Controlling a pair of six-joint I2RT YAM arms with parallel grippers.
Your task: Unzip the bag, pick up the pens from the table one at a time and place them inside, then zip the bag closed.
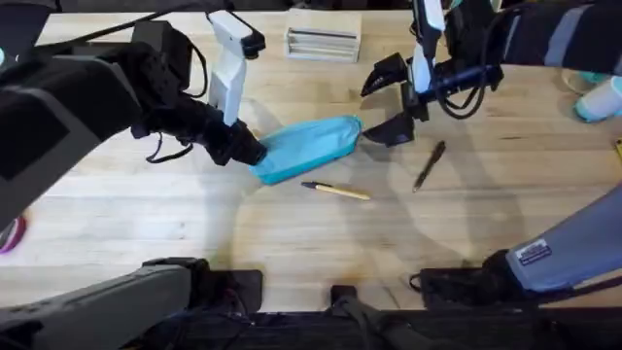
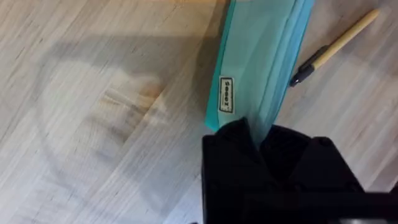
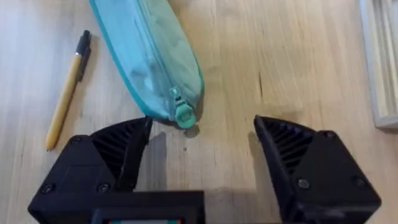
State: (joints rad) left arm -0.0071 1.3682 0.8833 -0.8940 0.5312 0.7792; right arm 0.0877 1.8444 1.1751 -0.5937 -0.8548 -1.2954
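**Left hand pinching the pouch's end, right hand spread by the zipper pull**

Overhead: the left arm reaches in from the left across the wooden surface (image 1: 292, 233), its left hand (image 1: 245, 148) lowered onto the near-left end of the turquoise pencil pouch (image 1: 311, 144). The right arm comes down from the upper right, its right hand (image 1: 391, 102) hanging with fingers wide apart just beyond the pouch's far-right end. The pouch lies near the middle of the surface, its long axis slanting from lower left up to the right. The tan-yellow pen (image 1: 337, 191) lies just in front of the pouch, at a clear angle to it, its dark tip toward the left. The dark pen (image 1: 429, 165) lies to the right of the pouch, apart from it, tilted steeply. A pale slatted box (image 1: 323, 41) sits at the far edge.

Left wrist: the left hand (image 2: 260, 146) is pressed together on the pouch's (image 2: 261, 56) end, fabric caught between the black fingers. A small white label (image 2: 226, 94) on the pouch carries dark lettering. The tan-yellow pen (image 2: 336, 46) lies beside the pouch.

Right wrist: the right hand (image 3: 202, 140) is spread, touching nothing; the zipper pull (image 3: 182, 111) at the pouch's (image 3: 146, 46) rounded end sits between and just ahead of the fingers. The zipper runs along the pouch's length. The tan-yellow pen (image 3: 65, 93) lies alongside.
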